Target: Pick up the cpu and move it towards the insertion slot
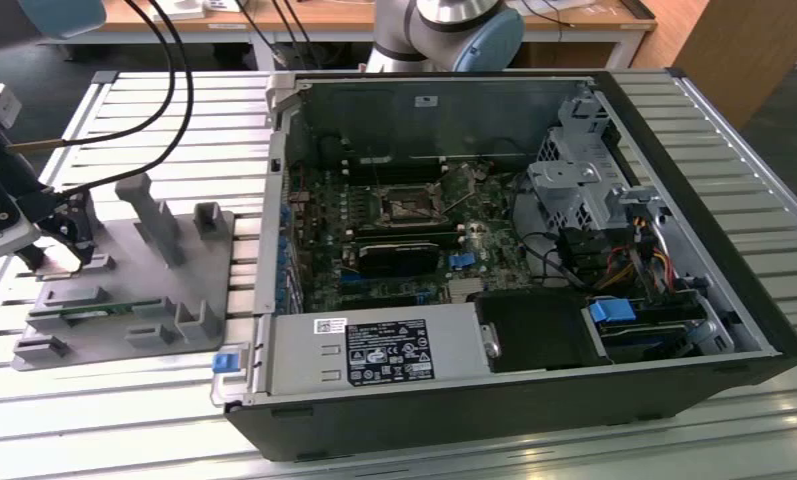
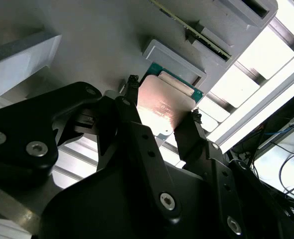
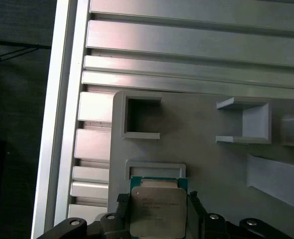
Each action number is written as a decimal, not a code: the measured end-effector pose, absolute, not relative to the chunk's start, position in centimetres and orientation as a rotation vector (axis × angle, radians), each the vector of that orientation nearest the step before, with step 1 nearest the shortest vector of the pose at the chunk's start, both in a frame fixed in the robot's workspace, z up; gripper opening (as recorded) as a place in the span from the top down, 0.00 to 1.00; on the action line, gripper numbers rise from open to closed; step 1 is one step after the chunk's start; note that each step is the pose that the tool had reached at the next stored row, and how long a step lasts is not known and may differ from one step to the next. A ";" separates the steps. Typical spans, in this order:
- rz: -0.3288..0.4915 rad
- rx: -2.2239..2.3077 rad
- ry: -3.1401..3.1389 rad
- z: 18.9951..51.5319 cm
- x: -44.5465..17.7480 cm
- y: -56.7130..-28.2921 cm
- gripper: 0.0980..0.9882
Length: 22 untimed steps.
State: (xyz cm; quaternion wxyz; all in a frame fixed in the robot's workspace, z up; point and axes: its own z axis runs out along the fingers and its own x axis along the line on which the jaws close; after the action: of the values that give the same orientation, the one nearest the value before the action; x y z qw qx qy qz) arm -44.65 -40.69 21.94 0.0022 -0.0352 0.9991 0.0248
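The cpu (image 3: 157,209) is a flat square chip with a silvery top and a green rim. It sits between my gripper (image 3: 157,199)'s black fingers (image 3: 122,200), which press on two opposite edges of it, just by a shallow square recess (image 3: 155,168) of the grey fixture plate (image 3: 207,164). In the second wrist view the cpu (image 2: 164,102) shines between the same fingertips (image 2: 132,94), beside the recess (image 2: 174,57). In the exterior view my gripper (image 1: 54,240) hangs over the fixture at the far left. The insertion slot (image 1: 405,205) is a dark square socket on the motherboard inside the open computer case (image 1: 752,300).
The grey fixture (image 1: 118,300) carries upright posts (image 1: 151,215) and a long green circuit strip (image 1: 98,308). All rest on a slatted metal table (image 1: 171,120). Black cables (image 1: 171,90) hang over the table's far left. The case's left wall stands between fixture and motherboard.
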 end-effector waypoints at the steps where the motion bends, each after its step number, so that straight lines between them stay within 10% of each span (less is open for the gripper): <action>1: 0.078 -0.111 3.134 22.0 -44.6 -40.7 0.50; 22: 0.078 -0.111 3.134 22.9 -44.6 -40.5 0.50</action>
State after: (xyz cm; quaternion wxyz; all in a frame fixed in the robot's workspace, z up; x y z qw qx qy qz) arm -44.65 -40.54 22.95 0.0021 -0.0352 0.9991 0.0248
